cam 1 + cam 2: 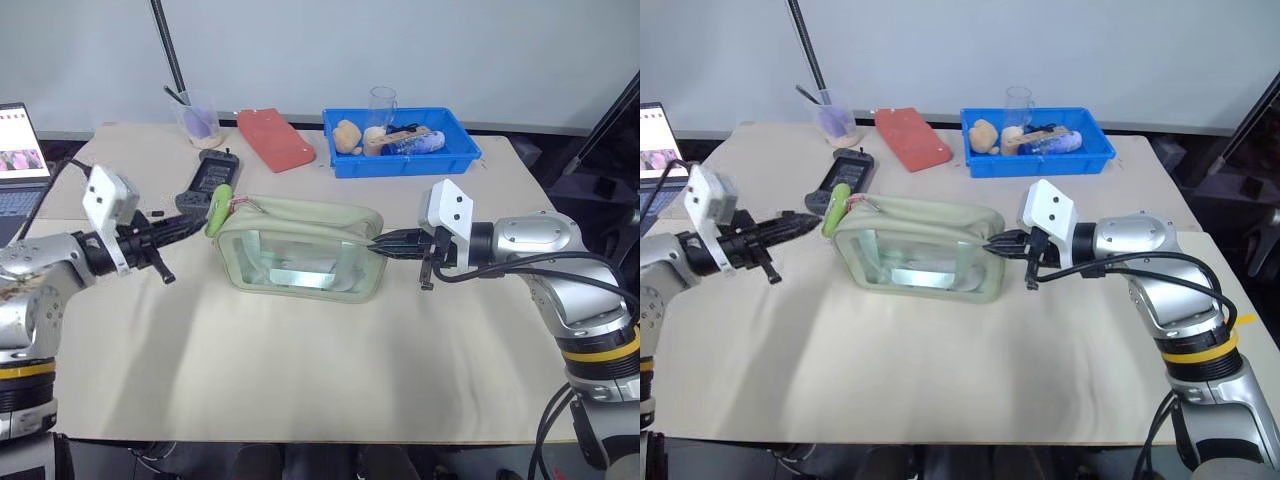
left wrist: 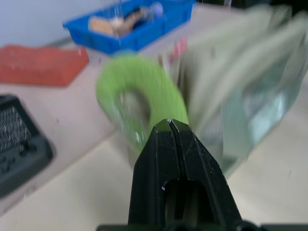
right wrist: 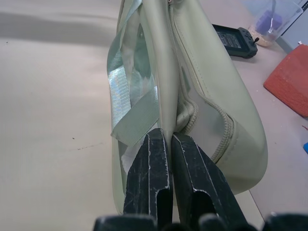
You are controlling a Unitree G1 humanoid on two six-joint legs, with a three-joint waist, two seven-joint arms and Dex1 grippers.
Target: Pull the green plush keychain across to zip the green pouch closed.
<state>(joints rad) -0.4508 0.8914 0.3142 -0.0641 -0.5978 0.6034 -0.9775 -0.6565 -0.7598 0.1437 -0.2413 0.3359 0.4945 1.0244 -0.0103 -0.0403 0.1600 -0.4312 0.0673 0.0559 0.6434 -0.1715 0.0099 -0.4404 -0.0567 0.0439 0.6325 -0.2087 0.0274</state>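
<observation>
The green pouch (image 1: 300, 214) stands upright in the middle of the table, its clear window facing me. The green plush keychain (image 1: 218, 208), a lime fuzzy ring, hangs at the pouch's left top corner. My left gripper (image 1: 203, 224) reaches in level from the left, and its fingers are shut at the ring's lower rim (image 2: 144, 77). My right gripper (image 1: 377, 246) comes in from the right and is shut on the pouch's right end, pinching the end seam (image 3: 166, 110).
Behind the pouch lie a black handheld device (image 1: 207, 178) and a red flat block (image 1: 275, 138). At the back stand a blue tray (image 1: 400, 160) with several items and a cup (image 1: 198, 120). A laptop (image 1: 15, 160) sits at the far left.
</observation>
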